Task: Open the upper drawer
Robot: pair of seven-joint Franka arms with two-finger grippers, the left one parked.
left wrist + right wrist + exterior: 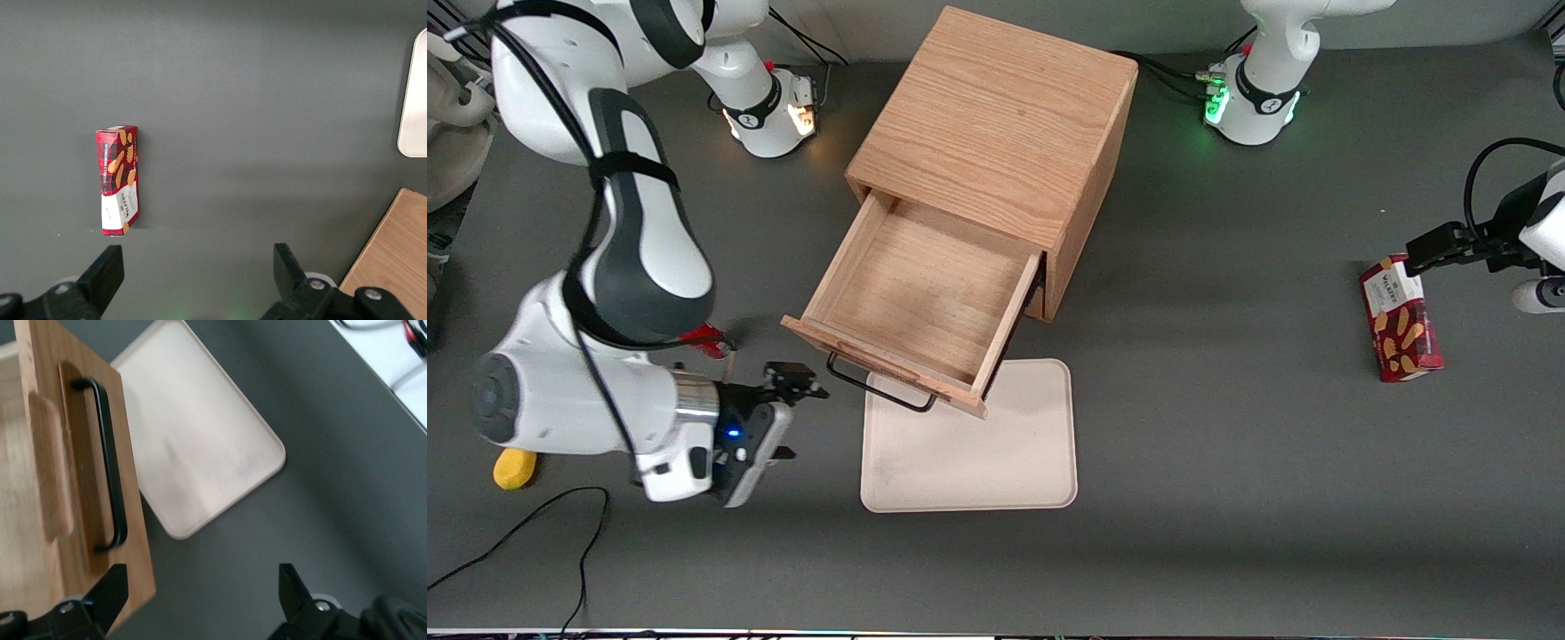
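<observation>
while the tool (790,418) hangs with its fingers spread and nothing between them, it sits just off the working arm's end of the upper drawer (911,302), close to the black wire handle (879,384) but not touching it. the drawer stands well out of the oak cabinet (996,142), its bare inside showing, its front overhanging the cream tray (996,453) on the bench (1227,498). the handle's long axis runs along the drawer front, slanting away from the tool. in my judgement the opening looks all but done; any further pull would have to run straight out from the cabinet
</observation>
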